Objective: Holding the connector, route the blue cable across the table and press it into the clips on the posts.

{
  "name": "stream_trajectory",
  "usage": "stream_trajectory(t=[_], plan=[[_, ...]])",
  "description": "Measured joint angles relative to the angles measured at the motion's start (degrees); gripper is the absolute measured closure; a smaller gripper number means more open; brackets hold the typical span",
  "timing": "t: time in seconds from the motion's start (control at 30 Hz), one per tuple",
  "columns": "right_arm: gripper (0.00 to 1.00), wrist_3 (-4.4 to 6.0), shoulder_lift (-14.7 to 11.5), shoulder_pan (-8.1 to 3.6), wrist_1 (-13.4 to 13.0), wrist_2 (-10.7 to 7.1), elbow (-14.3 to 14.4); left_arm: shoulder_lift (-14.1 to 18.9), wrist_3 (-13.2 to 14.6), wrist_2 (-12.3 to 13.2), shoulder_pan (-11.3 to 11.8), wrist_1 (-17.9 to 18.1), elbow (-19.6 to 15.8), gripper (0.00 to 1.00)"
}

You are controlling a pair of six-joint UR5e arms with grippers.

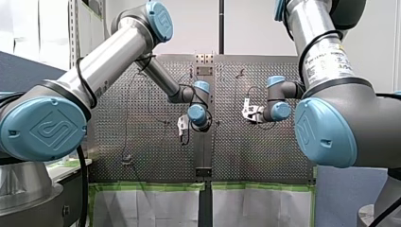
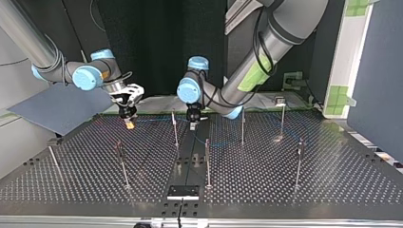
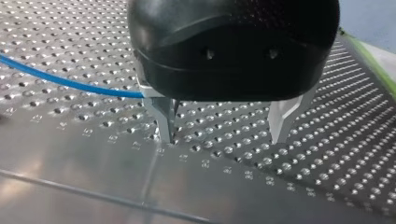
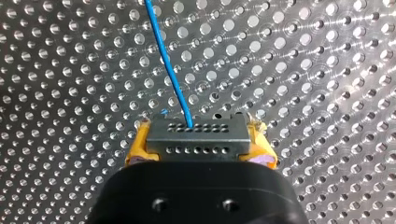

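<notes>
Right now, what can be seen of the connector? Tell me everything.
The connector is a small dark grey rectangular block, plastic by its look, with two rows of small holes in its face. The yellow pads of my right hand clamp its two ends. The blue cable leaves its far row of holes and runs off over the perforated table.

Front: camera behind and above the arms, between the shoulders, facing out over the perforated table (image 1: 265,156); distant.

Top: across the table, low, facing the arms; mid range. These two share the whole plate and both arms.

Left wrist: very close, oblique along my left gripper (image 3: 223,140).

Right wrist: very close, straight down past my right gripper (image 4: 198,133) and its connector (image 4: 198,144).

Both wrist views and top share the blue cable (image 4: 170,70).
</notes>
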Motion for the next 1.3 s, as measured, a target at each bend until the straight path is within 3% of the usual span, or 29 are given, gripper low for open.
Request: stream_trajectory(t=[0.67, 0.97, 1.3], plan=[[1.00, -0.35, 0.1, -0.12, 0.2, -0.15, 0.1, 6.7, 0.9, -3.6, -4.4, -0.1, -6.3, 0.00], [1.00, -0.09, 0.1, -1.15, 0.6, -0.16, 0.1, 6.9, 1.5, -6.0, -8.6, 0.1, -8.3, 0.00], [1.00, -0.17, 0.1, -2.42, 1.0, -0.16, 0.1, 6.9, 1.2, -8.0, -13.2, 4.6, -7.9, 0.00]])
